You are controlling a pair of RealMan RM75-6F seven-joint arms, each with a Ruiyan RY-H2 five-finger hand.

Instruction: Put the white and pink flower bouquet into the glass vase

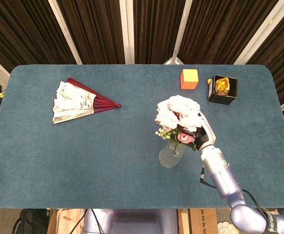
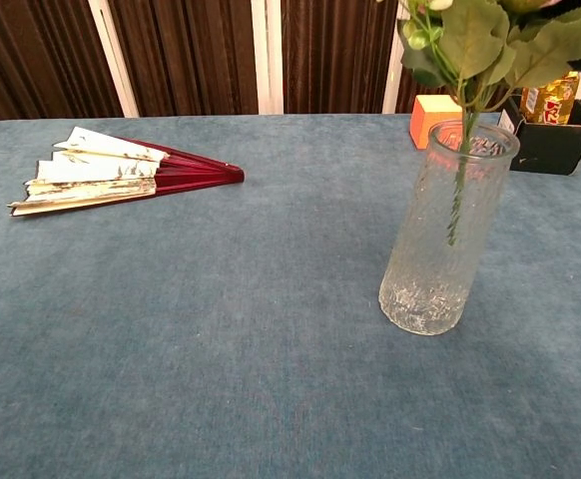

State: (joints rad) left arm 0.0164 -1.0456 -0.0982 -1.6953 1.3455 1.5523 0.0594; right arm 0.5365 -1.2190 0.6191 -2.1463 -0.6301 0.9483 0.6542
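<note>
The glass vase (image 1: 171, 154) (image 2: 446, 232) stands upright on the blue table, right of centre. The white and pink bouquet (image 1: 178, 118) hangs directly above it, and its green stem (image 2: 457, 195) reaches about halfway down inside the vase. Green leaves (image 2: 490, 45) sit just over the rim. My right hand (image 1: 203, 134) grips the bouquet from the right, just below the blooms; in the chest view only a dark sliver of it shows at the top right edge. Only a dark tip of my left hand appears, at the left edge of the head view.
A folded paper fan (image 1: 78, 101) (image 2: 111, 172) lies at the far left. An orange cube (image 1: 189, 79) (image 2: 433, 117) and a black box holding a gold packet (image 1: 223, 88) (image 2: 552, 110) stand behind the vase at the back right.
</note>
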